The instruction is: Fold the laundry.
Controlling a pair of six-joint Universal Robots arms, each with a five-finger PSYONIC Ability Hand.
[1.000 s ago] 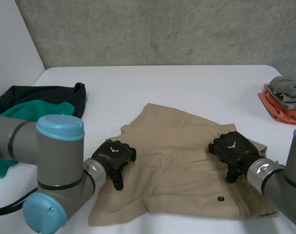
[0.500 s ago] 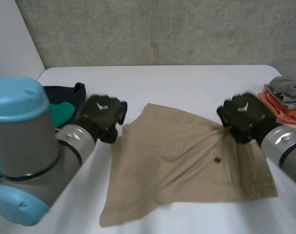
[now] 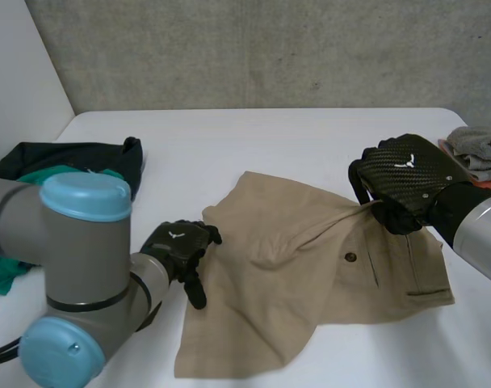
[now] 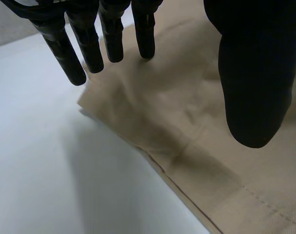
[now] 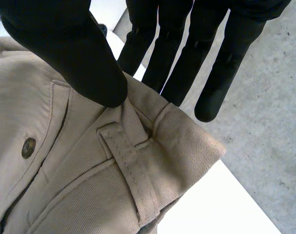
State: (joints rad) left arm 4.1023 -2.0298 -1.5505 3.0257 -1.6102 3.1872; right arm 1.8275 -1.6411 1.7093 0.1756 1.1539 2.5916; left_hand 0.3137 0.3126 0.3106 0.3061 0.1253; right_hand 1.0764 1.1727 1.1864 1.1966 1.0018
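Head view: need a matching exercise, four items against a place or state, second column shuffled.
1. khaki shorts
2. left hand
3. right hand
4. grey and orange stack

A. pinching a waistband corner, holding it raised
B. at the right edge of the table
C. open, fingers straight, over the cloth's left edge
D. spread mid-table, one corner up

Pairs: 1-D, 2-C, 3-A, 4-B
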